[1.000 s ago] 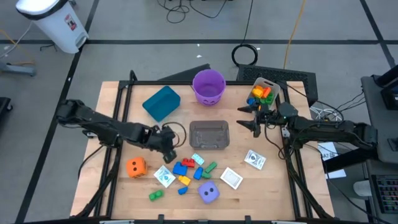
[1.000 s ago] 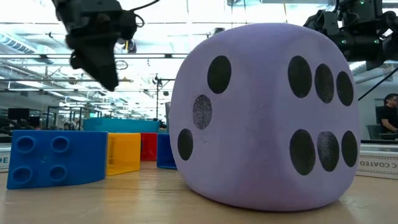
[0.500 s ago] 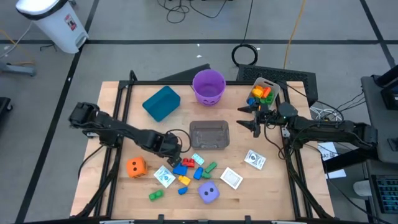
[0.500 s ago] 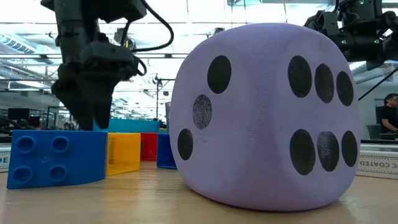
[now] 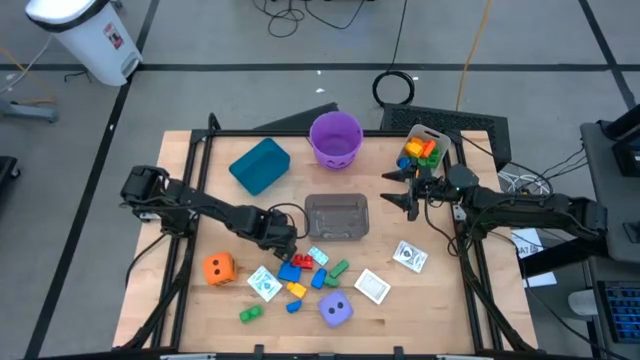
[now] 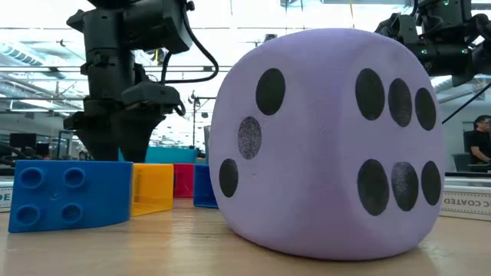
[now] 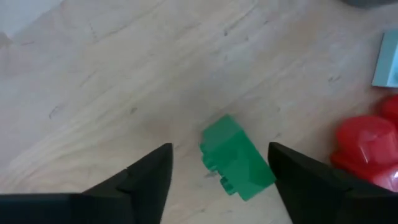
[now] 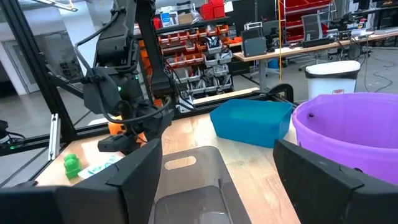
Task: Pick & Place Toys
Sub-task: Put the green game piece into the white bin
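Observation:
My left gripper [image 7: 221, 183] points down, open, low over the table. A small green block [image 7: 237, 165] lies flat on the wood between its fingers, touching neither. A red block [image 7: 367, 147] lies beside it. In the high view this gripper [image 5: 283, 246] stands at the left edge of the block cluster [image 5: 303, 272], and the green block is hidden under it. The orange die [image 5: 219, 267] and purple die [image 5: 337, 310] rest on the table, with white cards [image 5: 264, 284] nearby. My right gripper [image 5: 407, 196] waits open at the right, level above the table.
A clear tub [image 5: 337, 217] stands mid-table, with a teal bin [image 5: 260, 165] and a purple bucket [image 5: 335, 138] behind it. A tub of blocks [image 5: 421, 150] sits at the far right. Two more cards [image 5: 372, 286] [image 5: 409, 257] lie to the right. The purple die [image 6: 330, 146] fills the low view.
My left gripper has come almost straight down, onto the left side of the block cluster. Its wrist has rolled and its fingers have opened. Nothing on the table has moved.

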### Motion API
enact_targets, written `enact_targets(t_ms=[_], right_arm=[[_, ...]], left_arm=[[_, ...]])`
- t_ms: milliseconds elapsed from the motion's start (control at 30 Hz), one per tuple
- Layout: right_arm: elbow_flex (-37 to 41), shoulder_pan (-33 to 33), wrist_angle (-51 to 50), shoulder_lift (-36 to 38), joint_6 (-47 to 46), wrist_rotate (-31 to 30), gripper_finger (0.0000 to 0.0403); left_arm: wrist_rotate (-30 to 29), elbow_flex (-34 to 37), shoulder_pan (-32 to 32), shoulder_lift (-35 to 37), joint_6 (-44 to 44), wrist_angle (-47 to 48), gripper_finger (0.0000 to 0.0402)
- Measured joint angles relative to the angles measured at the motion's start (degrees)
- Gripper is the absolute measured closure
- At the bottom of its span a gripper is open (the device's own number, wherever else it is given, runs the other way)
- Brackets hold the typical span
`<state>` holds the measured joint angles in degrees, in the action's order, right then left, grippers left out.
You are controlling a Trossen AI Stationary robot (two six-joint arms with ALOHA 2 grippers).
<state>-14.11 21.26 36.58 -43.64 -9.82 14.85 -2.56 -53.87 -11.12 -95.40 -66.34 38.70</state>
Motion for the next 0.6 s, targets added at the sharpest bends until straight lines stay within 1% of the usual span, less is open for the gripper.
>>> enact_targets(t_ms=[133, 300, 367, 400, 533, 600], right_arm=[[0.0, 0.0, 0.0, 0.0, 0.0, 0.0, 0.0122], [0.0, 0.0, 0.0, 0.0, 0.0, 0.0, 0.0122], [0.0, 0.0, 0.0, 0.0, 0.0, 0.0, 0.0122], [0.0, 0.0, 0.0, 0.0, 0.0, 0.0, 0.0122], [0.0, 0.0, 0.0, 0.0, 0.0, 0.0, 0.0122], [0.0, 0.0, 0.0, 0.0, 0.0, 0.0, 0.0122]], left_arm=[[1.6, 0.0, 0.0, 0.0, 0.8, 0.0, 0.02], [1.7, 0.0, 0.0, 0.0, 3.0, 0.0, 0.0267], [1.7, 0.0, 0.0, 0.0, 4.6, 0.0, 0.0288], [1.7, 0.0, 0.0, 0.1, 5.2, 0.0, 0.0293], [1.4, -0.3, 0.4, 1.0, 7.4, 0.4, 0.0293], [-0.1, -0.8, 0.5, 2.2, 8.0, 1.1, 0.0292]])
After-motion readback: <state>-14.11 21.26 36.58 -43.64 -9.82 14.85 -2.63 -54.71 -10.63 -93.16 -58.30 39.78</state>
